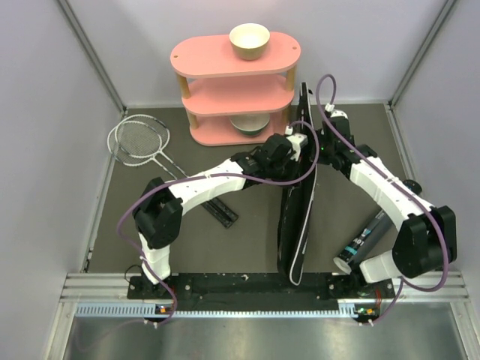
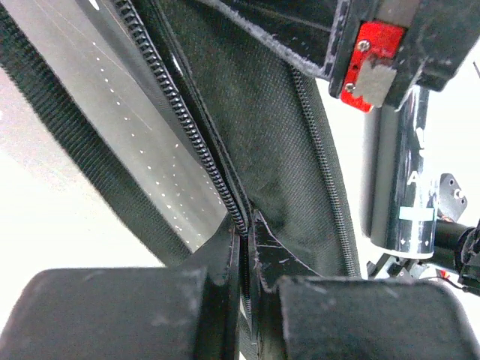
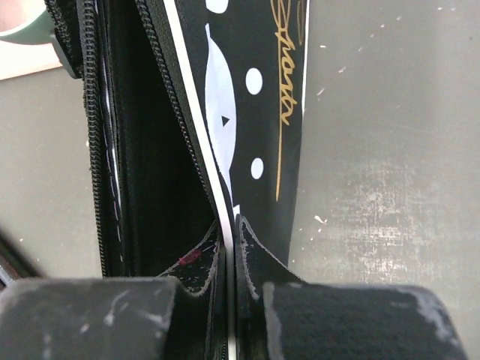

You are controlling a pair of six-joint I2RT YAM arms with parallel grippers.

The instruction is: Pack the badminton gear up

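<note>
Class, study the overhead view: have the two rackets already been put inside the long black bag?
No. Both rackets lie on the table, off to its left side, well apart from the bag.

The bag (image 2: pixel 277 135) is black woven cloth with a coarse weave, plastic zip teeth and a smooth printed outer panel with a slight sheen. The tube (image 1: pixel 364 240) looks like glossy black plastic. The rackets (image 1: pixel 139 139) have thin silvery metal frames. The pink shelf (image 1: pixel 225 56) is matt, on wooden posts. The surface (image 3: pixel 390 150) is matt grey, scuffed and speckled.
</note>
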